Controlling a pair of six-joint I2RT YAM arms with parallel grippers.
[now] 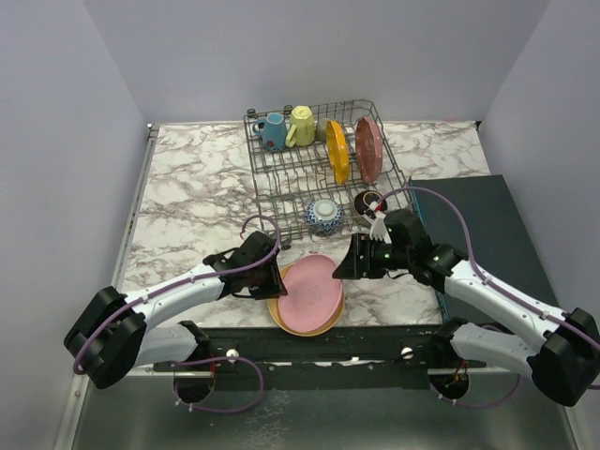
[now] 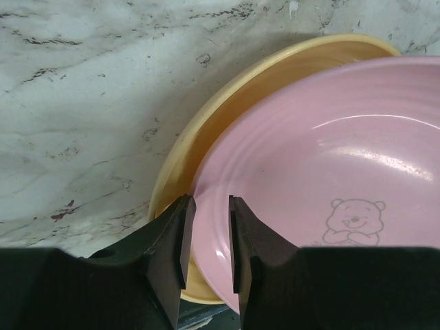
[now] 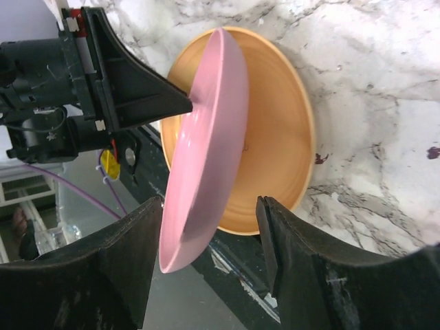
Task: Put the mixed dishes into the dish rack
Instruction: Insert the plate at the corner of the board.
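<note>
While the left hand [image 2: 209, 220] pinches one pink plate [image 2: 330, 165], the right hand [image 3: 212, 210] gapes around it.

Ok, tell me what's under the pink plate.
A yellow-orange plate lies under the pink plate, flat on the marble table. The pink one tilts up off it, so the right wrist view shows most of the lower plate; the part beneath the pink rim is covered.

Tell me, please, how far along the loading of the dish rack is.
Done: the blue mug, yellow mug, orange plate, dark red plate, patterned bowl and brown bowl are in the dish rack. In hand: the left gripper pinches the rim of the pink plate, tilting it off the yellow plate; the right gripper stands open around its other edge. Left: these two plates.
</note>
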